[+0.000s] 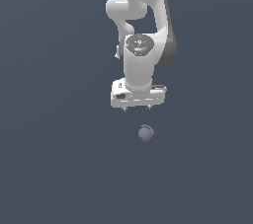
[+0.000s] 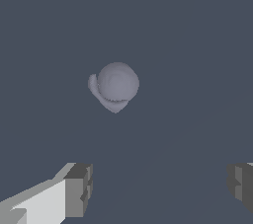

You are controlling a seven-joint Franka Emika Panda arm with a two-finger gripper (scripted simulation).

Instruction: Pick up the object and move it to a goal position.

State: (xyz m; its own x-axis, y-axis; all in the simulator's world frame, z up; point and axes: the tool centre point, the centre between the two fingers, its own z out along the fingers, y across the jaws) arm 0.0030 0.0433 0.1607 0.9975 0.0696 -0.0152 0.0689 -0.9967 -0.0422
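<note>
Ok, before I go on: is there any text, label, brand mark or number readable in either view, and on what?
None. No readable text appears in either view.
The ball is plain, with no markings.
The gripper and the arm are plain white, with no legible label; the dark disc on the arm's joint shows faint patterning, too blurred to read.

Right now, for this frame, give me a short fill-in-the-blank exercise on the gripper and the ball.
1. The gripper has its fingers spread, so it is ____.
2. The ball is ____ in colour.
3. In the wrist view, the ball lies ____ the fingers, not between them.

Missing words: open; grey-lavender; beyond
</note>
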